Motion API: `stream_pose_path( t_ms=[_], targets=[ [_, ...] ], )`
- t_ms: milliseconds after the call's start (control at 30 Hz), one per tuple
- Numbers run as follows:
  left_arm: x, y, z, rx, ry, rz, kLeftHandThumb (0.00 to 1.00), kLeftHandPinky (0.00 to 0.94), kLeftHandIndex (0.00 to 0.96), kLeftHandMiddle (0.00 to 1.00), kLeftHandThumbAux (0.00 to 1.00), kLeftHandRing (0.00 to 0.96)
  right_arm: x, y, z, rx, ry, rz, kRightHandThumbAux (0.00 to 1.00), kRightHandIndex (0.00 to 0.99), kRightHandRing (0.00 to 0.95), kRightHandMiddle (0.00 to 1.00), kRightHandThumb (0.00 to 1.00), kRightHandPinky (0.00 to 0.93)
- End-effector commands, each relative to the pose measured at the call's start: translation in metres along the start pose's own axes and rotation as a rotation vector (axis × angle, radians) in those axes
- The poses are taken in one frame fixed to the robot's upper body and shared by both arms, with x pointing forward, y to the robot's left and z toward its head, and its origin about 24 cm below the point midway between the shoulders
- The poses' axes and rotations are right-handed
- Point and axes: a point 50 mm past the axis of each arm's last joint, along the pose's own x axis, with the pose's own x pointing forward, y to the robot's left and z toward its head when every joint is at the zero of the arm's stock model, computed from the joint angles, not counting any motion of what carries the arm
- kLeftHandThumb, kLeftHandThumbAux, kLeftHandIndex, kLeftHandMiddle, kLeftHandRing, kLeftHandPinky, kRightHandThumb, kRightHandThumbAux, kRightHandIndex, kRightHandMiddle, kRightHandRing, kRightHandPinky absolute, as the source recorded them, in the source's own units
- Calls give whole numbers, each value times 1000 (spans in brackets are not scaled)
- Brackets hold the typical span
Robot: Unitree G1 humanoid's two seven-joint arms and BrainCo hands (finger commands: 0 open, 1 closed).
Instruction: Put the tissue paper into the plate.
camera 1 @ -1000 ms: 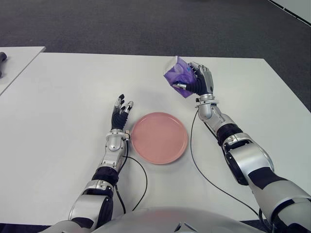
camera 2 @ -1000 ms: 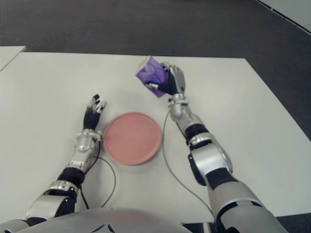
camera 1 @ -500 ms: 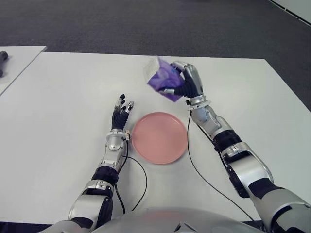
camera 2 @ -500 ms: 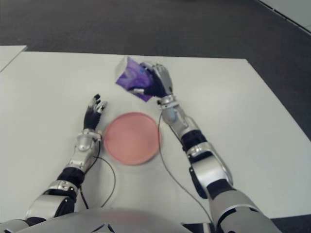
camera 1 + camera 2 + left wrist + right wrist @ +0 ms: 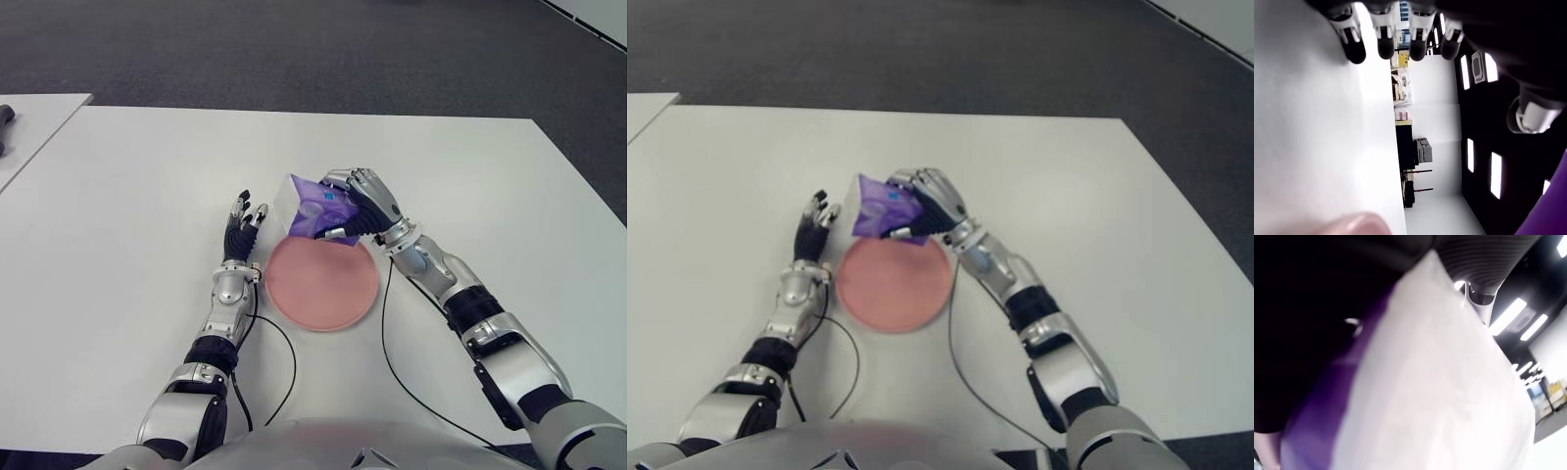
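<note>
Nearest to you, the pink plate (image 5: 320,282) lay flat on the white table (image 5: 118,225), close in front of the robot's body, with a thin black cable (image 5: 277,345) curving over the table beside its near-left edge. Just to the plate's left, your left hand (image 5: 242,230) showed with its fingers (image 5: 247,213) stretched straight out and slightly spread, holding nothing; in its own wrist view the dark fingertips (image 5: 1382,35) pointed out over the bare tabletop. Whether the palm actually touched the table could not be told.

A little farther out, over the plate's far rim, your right hand (image 5: 360,204) was curled tightly around the tissue paper (image 5: 309,211), a purple and white packet. The packet was tilted, its white end pointing toward the left hand and its purple side against the fingers. It appeared raised above the plate rather than lying in it, though contact with the far rim could not be ruled out. In the right wrist view the packet (image 5: 1425,396) filled nearly everything, pressed against the dark palm.

Beyond the hands, the table ran bare to its far edge, then dark carpet (image 5: 294,49). At far left, a second white table (image 5: 34,122) stood apart.
</note>
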Motion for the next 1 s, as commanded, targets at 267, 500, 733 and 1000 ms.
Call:
stream_pose_path(
  t_ms=[267,500,733,1000],
  targets=[
    [-6,0,-14,6,81,-1,0,0,0,0,419,0,-23,20,7,-25,-69,210,675,402,844,536,855,836],
    [-6,1,-14,5,67,-12,0,0,0,0,424,0,-27,24,2,-38,-65,259,675,401,843,536,855,840],
    [-6,2,-15,16,57,-20,0,0,0,0,424,0,-24,25,-5,-62,-42,296,675,402,848,538,856,841],
    [-6,4,-16,26,65,-27,0,0,0,0,423,0,-24,27,-5,-85,-34,326,675,402,849,537,856,831]
  ],
)
